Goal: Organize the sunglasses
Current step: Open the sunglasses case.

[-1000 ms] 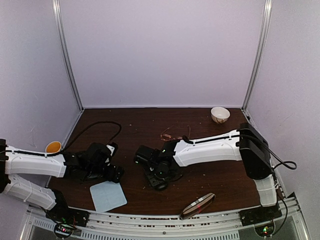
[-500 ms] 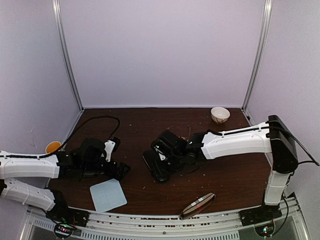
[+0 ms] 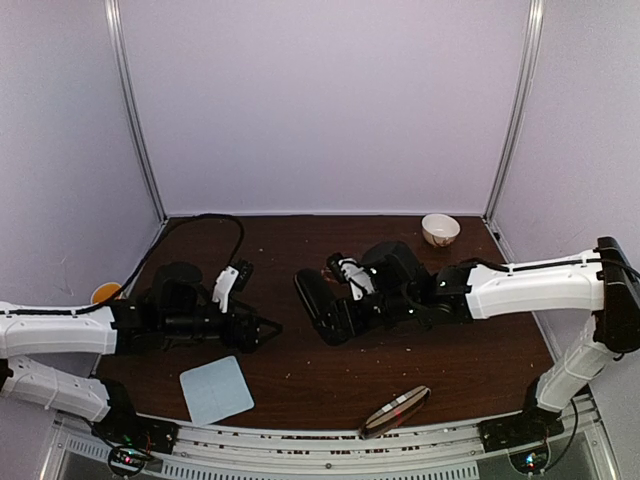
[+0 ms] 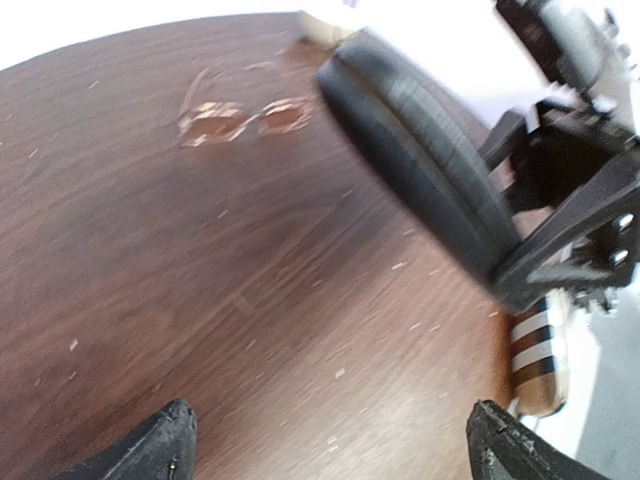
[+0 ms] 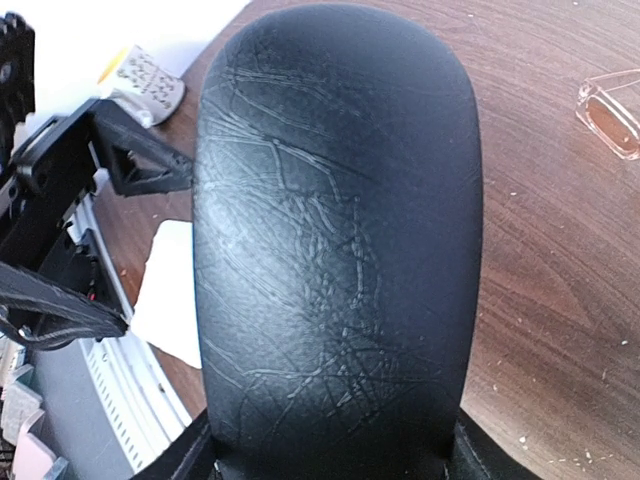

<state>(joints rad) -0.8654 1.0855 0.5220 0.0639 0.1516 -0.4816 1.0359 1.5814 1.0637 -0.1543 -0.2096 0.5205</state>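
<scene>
sunglasses (image 4: 243, 120) lie bare on the worktop (image 4: 250, 300), out ahead of the left gripper (image 4: 330, 440), which is spread wide and holds nothing. right gripper (image 3: 345, 300) squeezes the black case (image 5: 335, 230), up in the air. nothing looks put away yet.

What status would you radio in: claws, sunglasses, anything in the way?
Left claw open, empty. Right claw shut on black case. One pair of sunglasses visible, lying on table, untouched. Nothing between left claw and it.
</scene>
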